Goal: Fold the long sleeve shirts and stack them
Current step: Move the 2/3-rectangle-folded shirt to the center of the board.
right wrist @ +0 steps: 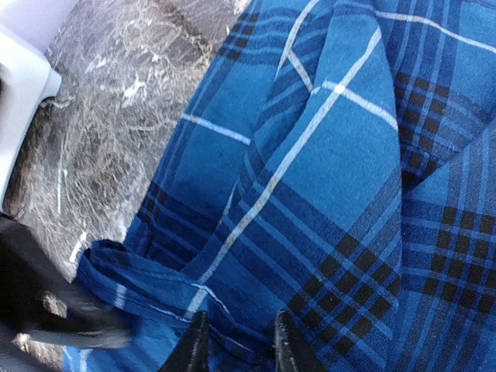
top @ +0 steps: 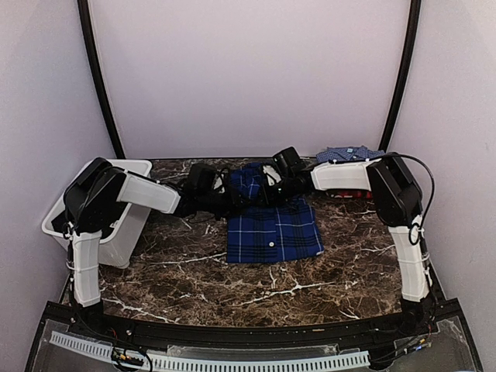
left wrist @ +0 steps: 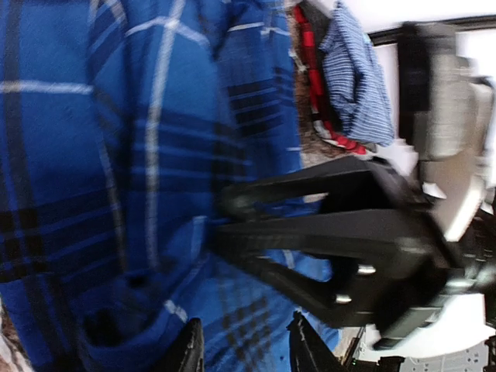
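Note:
The deep-blue plaid shirt [top: 273, 229] lies mid-table, its near part a flat rectangle and its far part bunched and raised. My left gripper [top: 225, 195] and right gripper [top: 268, 186] meet over that far part, close together. In the left wrist view the left gripper [left wrist: 248, 350] has plaid cloth [left wrist: 116, 155] between its fingers. The right gripper's black body [left wrist: 349, 232] is just ahead of it. In the right wrist view the right gripper [right wrist: 239, 350] is part open over a fold of the plaid [right wrist: 333, 170]. The lighter blue fine-check shirt [top: 349, 153] lies on the red shirt [top: 353, 193] at the back right.
A white bin [top: 133, 166] stands at the left edge, under the left arm's elbow. The dark marble table [top: 232, 287] runs to the near edge. Walls close in at the back and both sides. The check shirt [left wrist: 356, 77] and red shirt [left wrist: 310, 70] also show in the left wrist view.

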### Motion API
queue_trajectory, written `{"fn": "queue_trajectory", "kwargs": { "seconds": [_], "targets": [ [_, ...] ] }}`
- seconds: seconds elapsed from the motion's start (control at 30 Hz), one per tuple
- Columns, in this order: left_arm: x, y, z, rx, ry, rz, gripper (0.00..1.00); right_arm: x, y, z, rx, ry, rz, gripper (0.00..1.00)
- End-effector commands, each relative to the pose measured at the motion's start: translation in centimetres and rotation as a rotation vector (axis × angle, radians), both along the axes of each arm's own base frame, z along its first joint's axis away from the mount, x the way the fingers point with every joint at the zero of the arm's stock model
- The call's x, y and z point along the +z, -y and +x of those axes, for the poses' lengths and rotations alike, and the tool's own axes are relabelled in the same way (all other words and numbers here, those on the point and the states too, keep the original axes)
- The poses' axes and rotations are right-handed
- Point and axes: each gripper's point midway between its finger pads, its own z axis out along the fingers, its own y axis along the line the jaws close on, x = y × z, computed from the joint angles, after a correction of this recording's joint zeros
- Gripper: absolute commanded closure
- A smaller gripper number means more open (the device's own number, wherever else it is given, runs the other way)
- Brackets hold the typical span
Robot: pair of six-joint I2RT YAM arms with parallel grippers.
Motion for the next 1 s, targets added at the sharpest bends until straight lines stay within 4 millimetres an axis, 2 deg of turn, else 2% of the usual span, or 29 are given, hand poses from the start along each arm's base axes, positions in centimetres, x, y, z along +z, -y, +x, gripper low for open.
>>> {"fn": "queue_trajectory", "kwargs": {
  "seconds": [0.0, 0.17, 0.27, 0.33, 0.5, 0.67, 0.87, 0.97],
  "targets": [
    [-3.1, -1.7, 0.6, 0.088, -0.080, 0.048, 0.64, 4.0, 0.2, 1.2, -0.034, 0.058, 0.039, 0.71],
    [-6.4, -4.5, 0.6, 0.151, -0.134, 0.134, 0.64, 7.3, 2.9, 1.5, -0.085, 0.108, 0.055, 0.64],
    [-7.3, -5.9, 0.7, 0.178, -0.157, 0.156, 0.65, 8.6, 5.5, 1.1, -0.128, 0.130, 0.056, 0.61],
    [-7.8, -6.4, 0.6, 0.179, -0.166, 0.169, 0.64, 8.6, 7.1, 0.5, -0.152, 0.130, 0.047, 0.61],
    [-7.9, -6.8, 0.7, 0.170, -0.163, 0.182, 0.64, 6.8, 10.1, -3.2, -0.177, 0.112, 0.008, 0.62],
    [-7.6, -6.8, 0.9, 0.153, -0.153, 0.203, 0.64, 5.0, 11.6, -7.0, -0.197, 0.078, 0.010, 0.68],
    [-7.3, -6.8, 1.2, 0.137, -0.141, 0.224, 0.64, 2.8, 10.8, -11.8, -0.170, 0.041, -0.001, 0.69],
    [-7.3, -6.8, 1.1, 0.129, -0.141, 0.229, 0.64, 0.5, 11.1, -13.6, -0.164, -0.001, -0.031, 0.72]
  ]
}}
